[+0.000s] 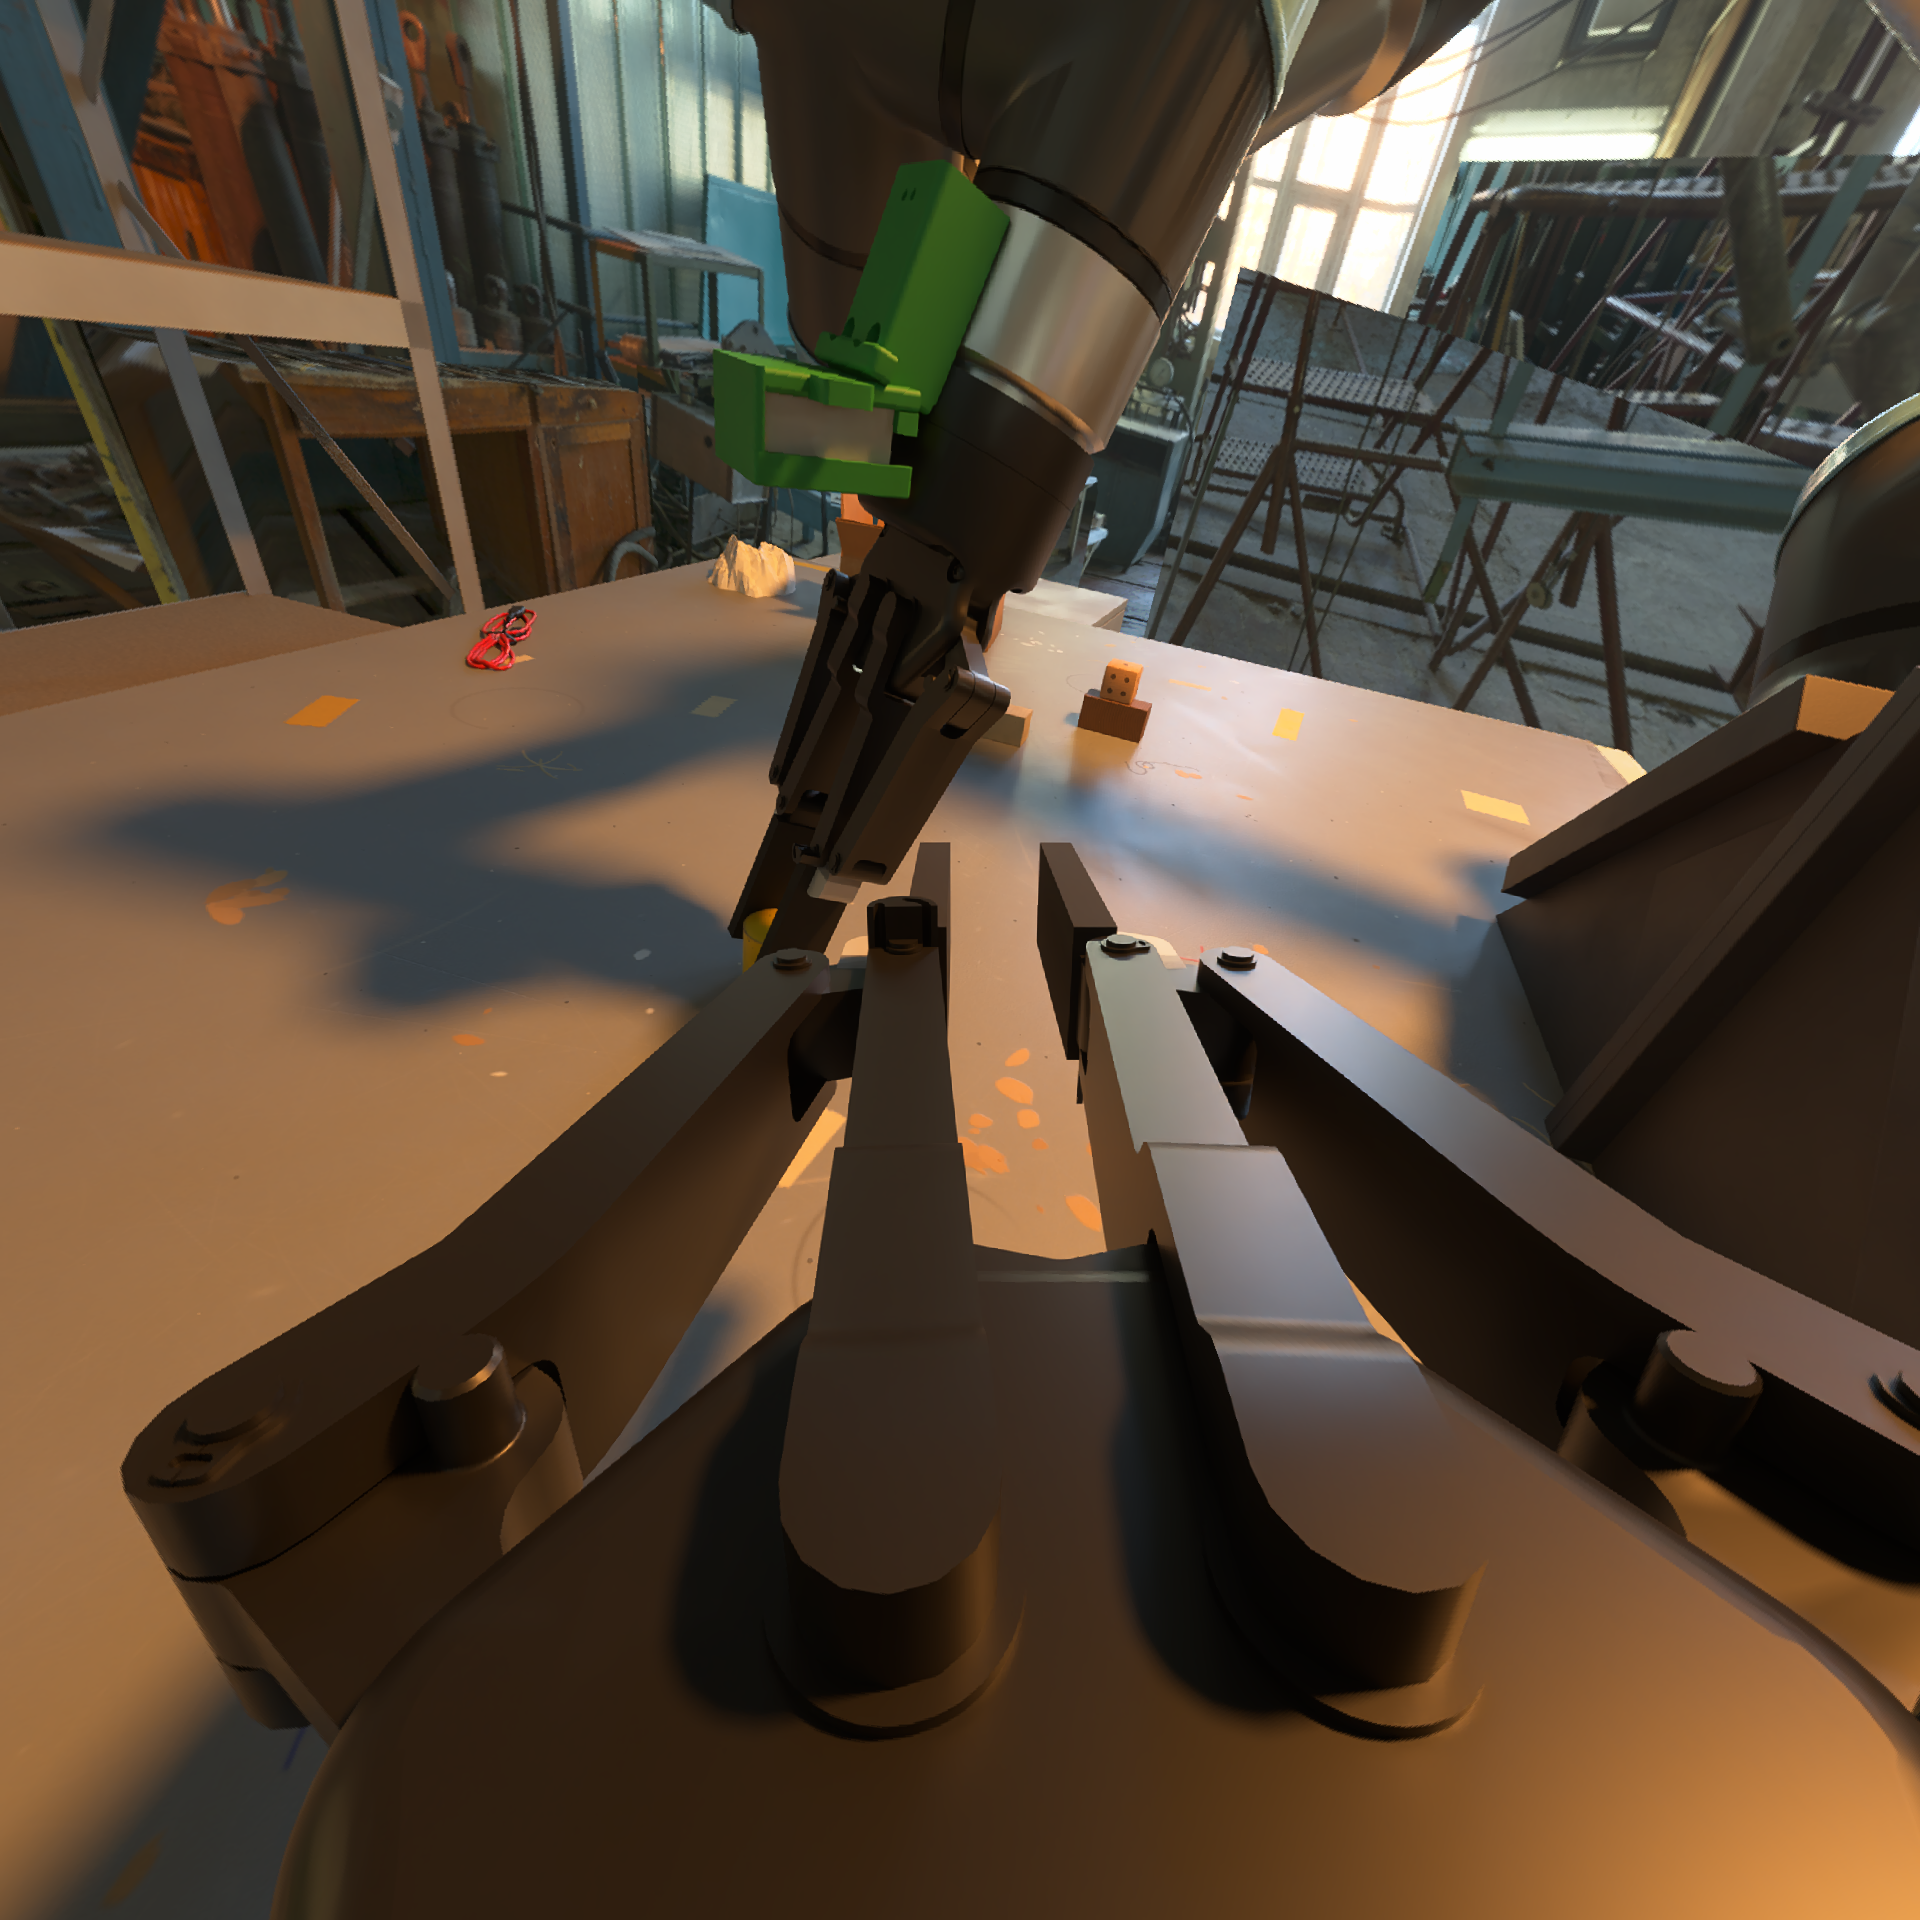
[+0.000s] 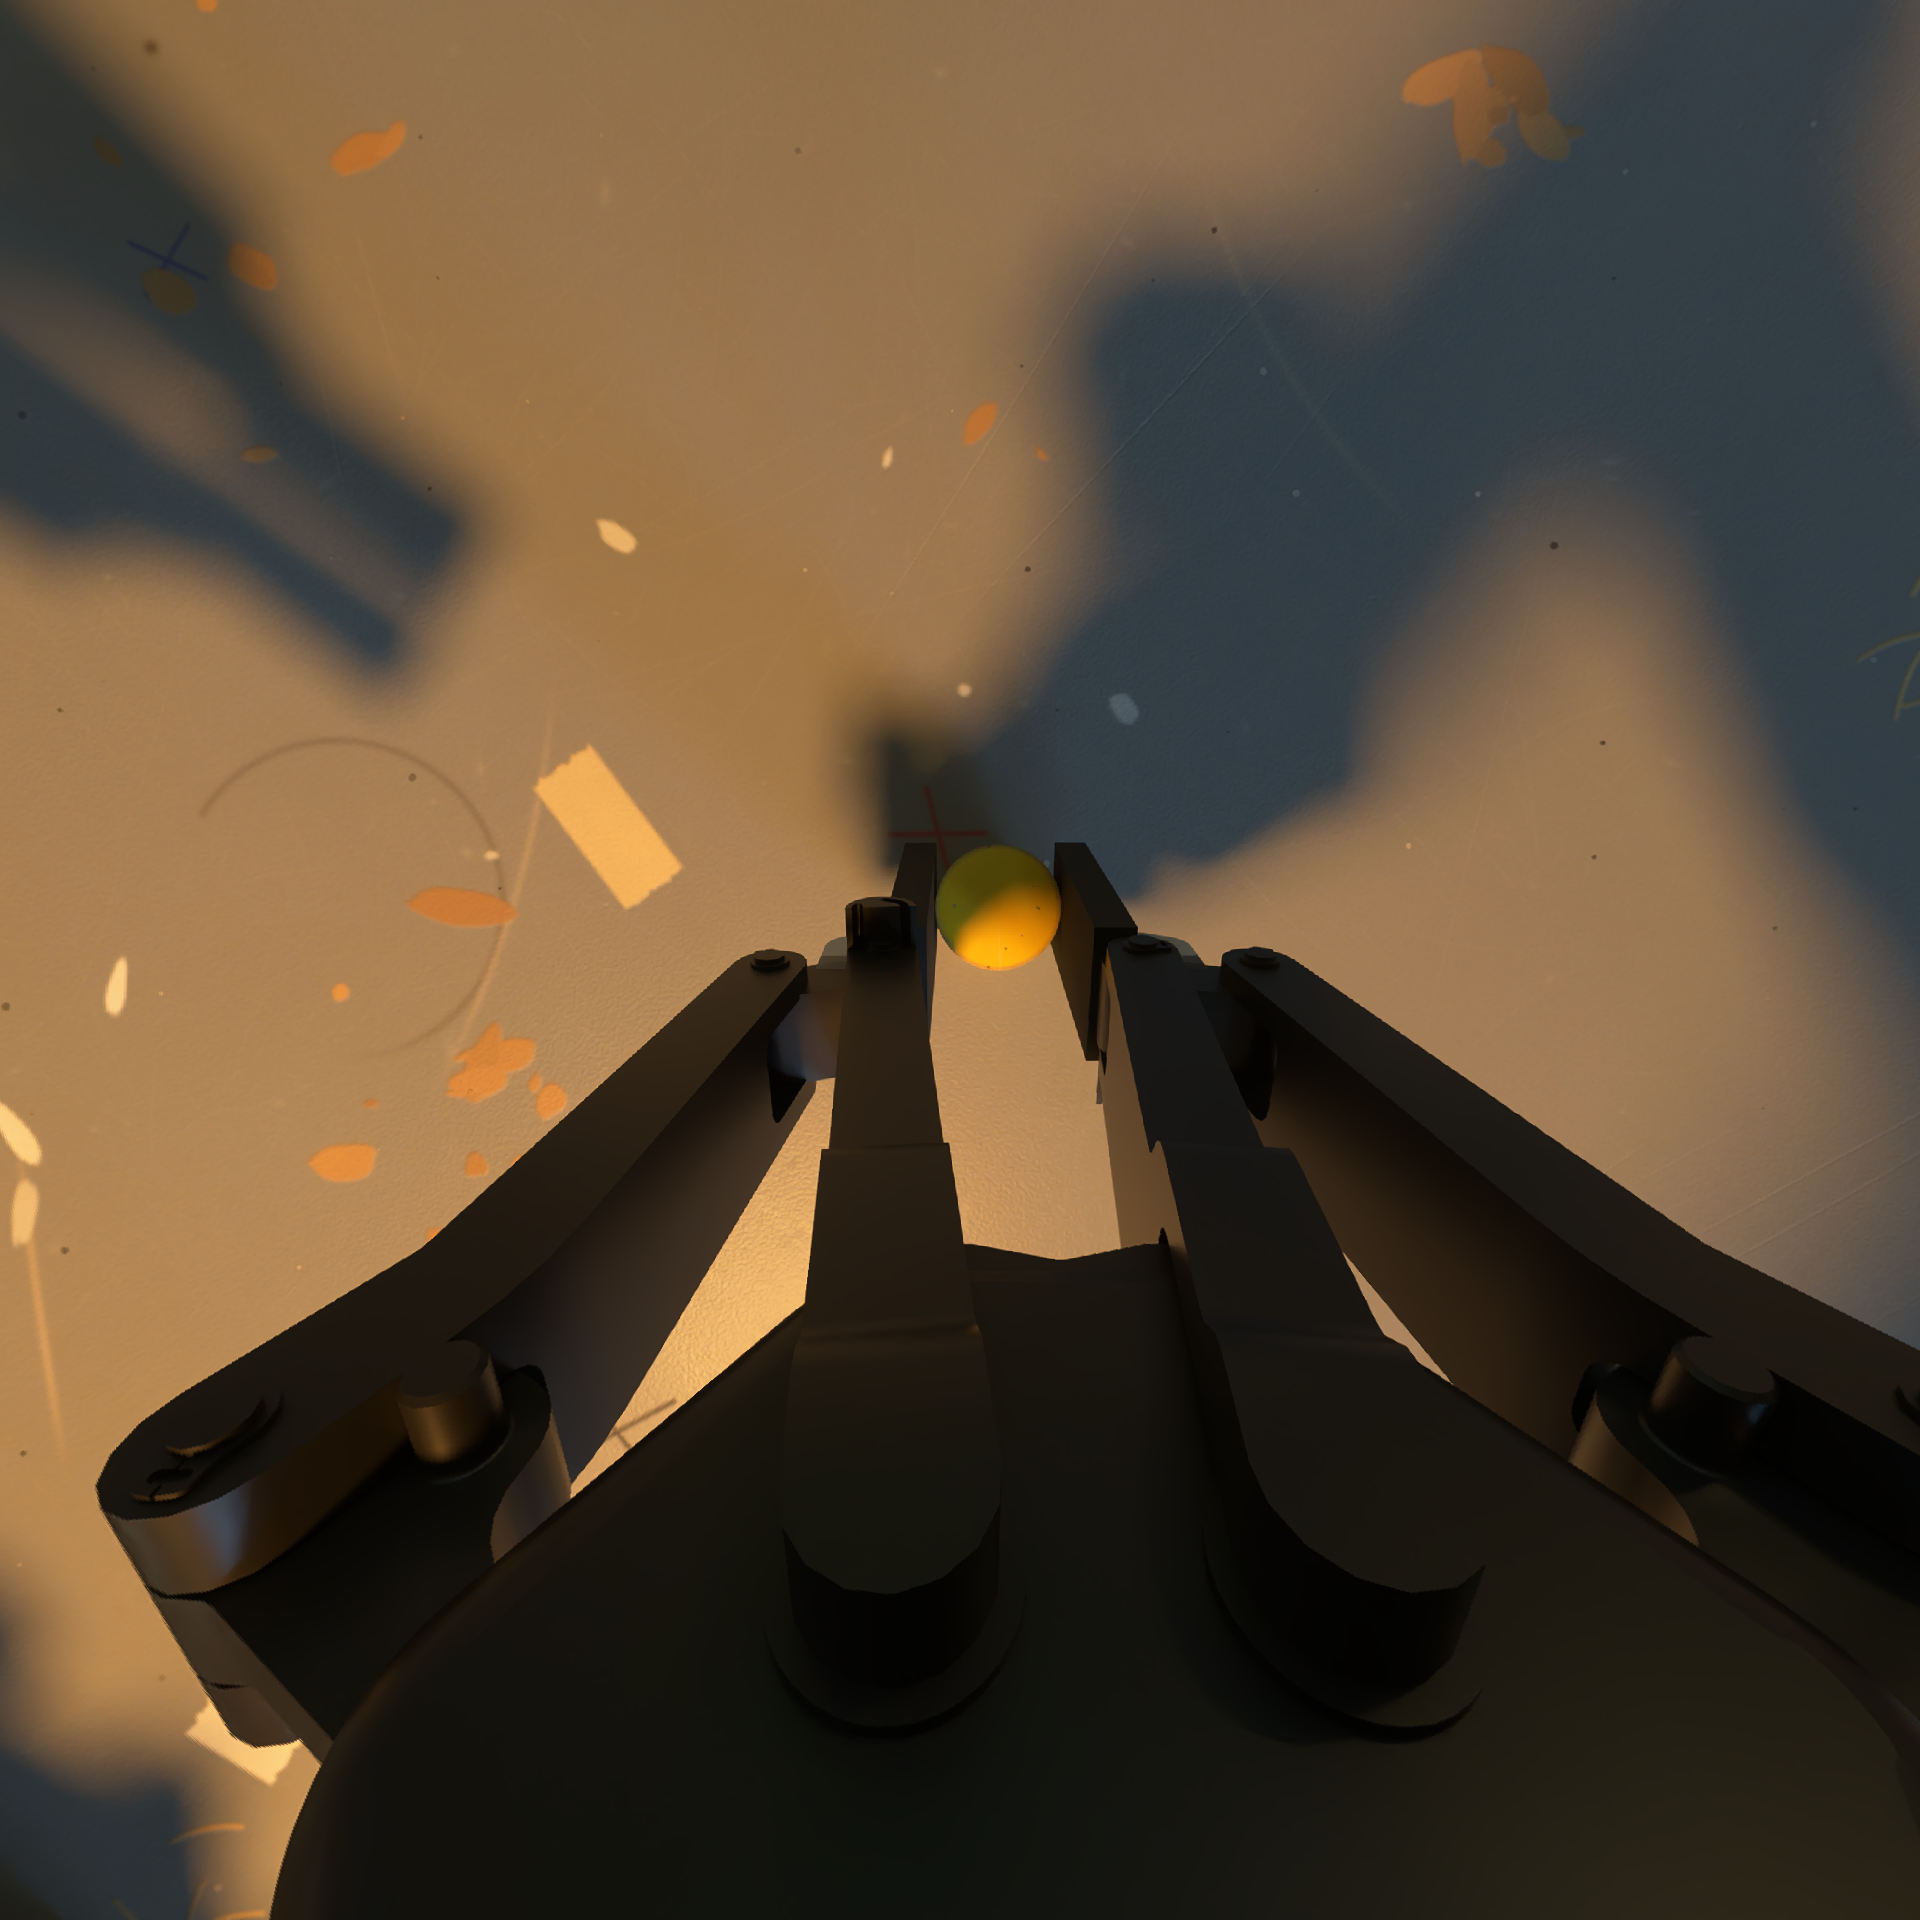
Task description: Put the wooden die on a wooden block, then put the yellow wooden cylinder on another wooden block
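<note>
Two arms share the table (image 1: 312, 1039) from where I stand. The right gripper (image 2: 995, 904) points down at the tabletop, and its fingers (image 2: 1081, 914) are clamped on the yellow cylinder (image 2: 997, 906), one on each side of its round top. Seen from the left wrist, that same right gripper (image 1: 774, 925) reaches down in the middle of the table with only a sliver of the cylinder (image 1: 758, 928) showing between its tips; I cannot tell whether the cylinder's foot touches the surface.

The left gripper (image 1: 992, 894) hangs just beside it, slightly nearer, its two fingers (image 1: 1070, 904) parted by a narrow gap with nothing between them.

Farther back on the table the die (image 1: 1121, 683) sits squarely on top of a reddish-brown block (image 1: 1114, 717). Another, paler block (image 1: 1010, 725) lies just to the left of that one, partly hidden behind the right gripper. A green bracket (image 1: 831, 416) is fixed to the right arm's wrist.

At the far edge of the table lies a red tangle of cord (image 1: 501, 637), and a crumpled white lump (image 1: 750, 568) rests beyond it to the right. Orange specks and pale tape strips (image 2: 608, 826) dot the tabletop, which is crossed by broad shadows of the arms.
</note>
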Controlling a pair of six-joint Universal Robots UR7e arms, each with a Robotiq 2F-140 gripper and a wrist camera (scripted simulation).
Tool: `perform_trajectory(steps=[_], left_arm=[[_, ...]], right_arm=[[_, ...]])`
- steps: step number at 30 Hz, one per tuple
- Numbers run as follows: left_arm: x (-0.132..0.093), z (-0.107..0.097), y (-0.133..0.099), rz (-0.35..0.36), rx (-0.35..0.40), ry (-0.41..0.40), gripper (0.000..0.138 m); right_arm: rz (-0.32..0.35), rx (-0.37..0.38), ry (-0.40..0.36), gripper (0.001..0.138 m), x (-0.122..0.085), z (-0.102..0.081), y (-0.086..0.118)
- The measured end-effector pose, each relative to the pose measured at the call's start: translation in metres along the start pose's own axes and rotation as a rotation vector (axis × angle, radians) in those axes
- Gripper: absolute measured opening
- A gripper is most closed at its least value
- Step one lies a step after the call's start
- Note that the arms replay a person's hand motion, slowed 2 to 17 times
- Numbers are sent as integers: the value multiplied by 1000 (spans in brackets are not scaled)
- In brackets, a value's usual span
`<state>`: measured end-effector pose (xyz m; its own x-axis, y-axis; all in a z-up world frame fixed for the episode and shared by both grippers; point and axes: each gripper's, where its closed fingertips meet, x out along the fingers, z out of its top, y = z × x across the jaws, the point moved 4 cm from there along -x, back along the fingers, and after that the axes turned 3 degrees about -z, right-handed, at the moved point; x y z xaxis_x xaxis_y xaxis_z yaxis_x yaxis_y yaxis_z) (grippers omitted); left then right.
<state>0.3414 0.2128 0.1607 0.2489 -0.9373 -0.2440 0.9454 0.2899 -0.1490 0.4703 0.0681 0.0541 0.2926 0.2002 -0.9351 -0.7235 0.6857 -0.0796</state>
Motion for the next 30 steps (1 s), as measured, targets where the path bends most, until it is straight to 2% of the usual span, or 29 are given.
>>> perform_trajectory(steps=[8,14,23,30], left_arm=[[0,0,-1,2,2,3,23],[1,-1,-1,1,2,10,23],[2,-1,-3,1,9,17,23],[3,-1,-4,2,16,24,23]], right_arm=[[-43,-32,12,30,-3,-4,-7],[-53,-9,-4,30,-15,-5,-17],[-25,92,-113,30,-56,-5,-42],[-71,158,-165,30,-96,-16,-73]])
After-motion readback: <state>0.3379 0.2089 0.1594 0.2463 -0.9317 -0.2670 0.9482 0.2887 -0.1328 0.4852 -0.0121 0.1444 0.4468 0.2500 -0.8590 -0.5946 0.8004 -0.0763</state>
